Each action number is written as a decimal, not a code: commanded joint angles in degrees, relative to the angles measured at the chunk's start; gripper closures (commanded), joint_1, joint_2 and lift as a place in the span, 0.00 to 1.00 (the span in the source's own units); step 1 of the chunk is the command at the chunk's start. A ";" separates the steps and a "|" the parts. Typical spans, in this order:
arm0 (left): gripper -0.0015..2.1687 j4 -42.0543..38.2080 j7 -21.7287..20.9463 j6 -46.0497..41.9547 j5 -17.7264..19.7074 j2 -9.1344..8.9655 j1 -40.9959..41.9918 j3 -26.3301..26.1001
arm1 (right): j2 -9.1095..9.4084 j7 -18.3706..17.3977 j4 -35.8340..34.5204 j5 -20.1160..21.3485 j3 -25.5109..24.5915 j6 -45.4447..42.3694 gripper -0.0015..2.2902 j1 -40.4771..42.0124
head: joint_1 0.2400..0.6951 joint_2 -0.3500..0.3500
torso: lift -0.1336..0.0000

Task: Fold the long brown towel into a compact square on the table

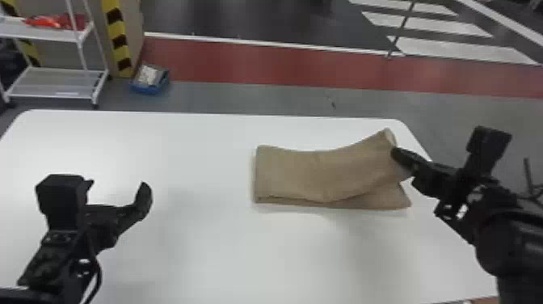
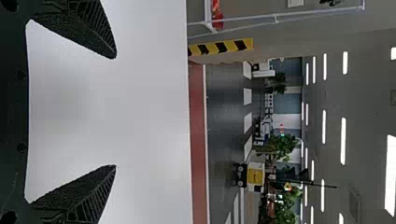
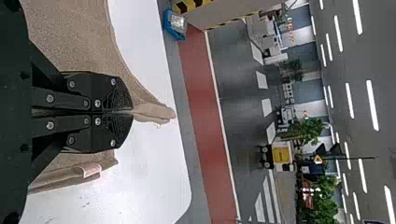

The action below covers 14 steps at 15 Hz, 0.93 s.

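Should lay brown towel's lifted layer down, with right gripper [image 3: 131,112] clamped on its right end and left gripper spread-fingered.

The head view looks forward and down on the table [image 1: 182,242] from above. Each wrist view, turned sideways and closer in, faces out across it, taking in the ceiling [image 2: 369,93]. All three share the red strip [image 1: 262,64]; head and right wrist views share the towel [image 1: 303,174].
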 commanded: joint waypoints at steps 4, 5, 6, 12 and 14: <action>0.01 0.70 0.00 0.00 -0.15 0.16 0.48 -0.04 | -0.10 0.61 7.77 2.40 -0.85 -6.79 0.48 1.39 | 1.00 0.18 | 0.08; 0.01 0.70 0.00 0.00 -0.15 0.07 0.48 -0.13 | -0.27 1.58 9.44 3.81 -0.41 -7.32 0.48 0.42 | 1.00 0.17 | 0.08; 0.01 0.70 0.00 0.00 -0.33 0.07 0.48 -0.65 | -0.36 1.76 10.85 4.69 -0.15 -8.90 0.48 -0.20 | 1.00 0.17 | 0.08; 0.01 -0.09 0.08 0.00 -0.50 0.34 1.01 -0.74 | -0.80 2.02 15.60 8.38 0.73 -10.66 0.08 -1.51 | 1.00 0.14 | 0.08; 0.01 -0.53 0.08 -0.35 -0.59 0.16 1.18 -1.27 | -0.36 1.76 15.33 6.88 -1.29 -14.35 0.00 0.24 | 1.00 0.14 | 0.08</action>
